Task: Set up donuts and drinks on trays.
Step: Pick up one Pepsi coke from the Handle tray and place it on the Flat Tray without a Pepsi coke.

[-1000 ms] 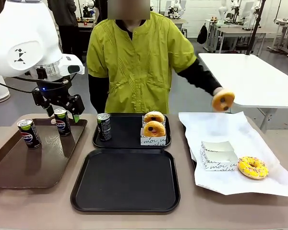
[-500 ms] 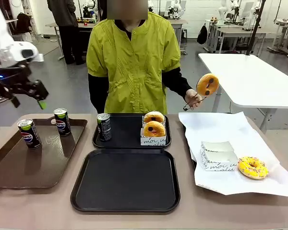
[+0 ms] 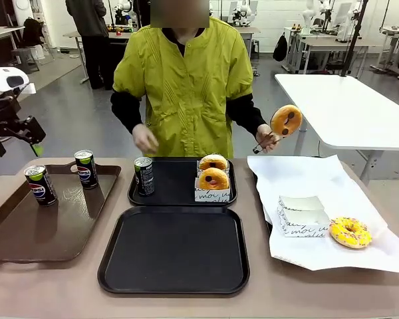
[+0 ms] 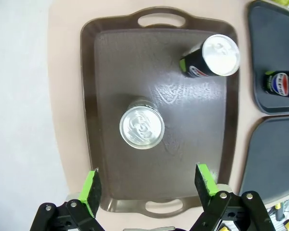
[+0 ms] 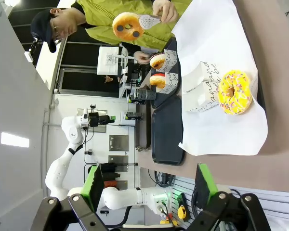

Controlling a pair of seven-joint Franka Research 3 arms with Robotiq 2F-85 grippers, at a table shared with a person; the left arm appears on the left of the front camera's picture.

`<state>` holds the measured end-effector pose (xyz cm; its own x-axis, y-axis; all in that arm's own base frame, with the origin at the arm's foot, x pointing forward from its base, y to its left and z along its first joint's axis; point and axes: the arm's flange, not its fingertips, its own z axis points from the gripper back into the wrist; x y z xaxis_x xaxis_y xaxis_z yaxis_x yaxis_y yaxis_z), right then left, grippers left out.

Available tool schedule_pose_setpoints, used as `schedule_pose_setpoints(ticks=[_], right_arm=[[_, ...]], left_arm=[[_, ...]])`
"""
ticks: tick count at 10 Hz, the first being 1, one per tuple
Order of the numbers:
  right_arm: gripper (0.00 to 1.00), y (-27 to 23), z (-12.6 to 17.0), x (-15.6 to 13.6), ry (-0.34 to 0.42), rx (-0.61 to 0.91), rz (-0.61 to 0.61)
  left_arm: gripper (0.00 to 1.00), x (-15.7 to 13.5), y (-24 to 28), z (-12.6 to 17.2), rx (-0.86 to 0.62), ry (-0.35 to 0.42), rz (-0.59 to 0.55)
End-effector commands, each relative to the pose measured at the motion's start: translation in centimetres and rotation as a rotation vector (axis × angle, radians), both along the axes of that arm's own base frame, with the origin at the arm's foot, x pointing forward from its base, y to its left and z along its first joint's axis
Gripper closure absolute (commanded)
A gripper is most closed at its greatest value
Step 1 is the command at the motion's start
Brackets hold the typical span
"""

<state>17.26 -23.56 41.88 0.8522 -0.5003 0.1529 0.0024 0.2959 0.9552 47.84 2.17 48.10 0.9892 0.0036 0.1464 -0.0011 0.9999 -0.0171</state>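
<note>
Over the brown tray [image 4: 111, 72]: left gripper [image 4: 148, 182] was wide, empty.
Right gripper [image 5: 149, 180]: was wide, empty.
Person's hand [image 3: 266, 138]: held donut [image 3: 286, 120] with tongs [image 5: 147, 20].

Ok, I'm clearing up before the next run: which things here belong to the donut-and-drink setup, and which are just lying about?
Job: near black tray, far black tray, Pepsi cans, sleeved donuts, held-up donut, sprinkled donut, empty sleeves, brown tray, white paper sheet.
Lying about: nothing on the table.
</note>
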Motion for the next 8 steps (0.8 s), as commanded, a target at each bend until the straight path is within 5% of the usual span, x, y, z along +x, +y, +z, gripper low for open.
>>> schedule_pose_setpoints(ticks=[1, 8], right_arm=[[0.0, 0.06, 0.1, -0.02, -0.018, 0.004, 0.001], [0.0, 0.06, 0.1, -0.02, -0.018, 0.004, 0.001]], left_arm=[[0.0, 1.22, 0.24, -1.12, 0.032, 0.01, 0.04], [0.0, 1.05, 0.33, -1.99, -0.002, 0.026, 0.021]])
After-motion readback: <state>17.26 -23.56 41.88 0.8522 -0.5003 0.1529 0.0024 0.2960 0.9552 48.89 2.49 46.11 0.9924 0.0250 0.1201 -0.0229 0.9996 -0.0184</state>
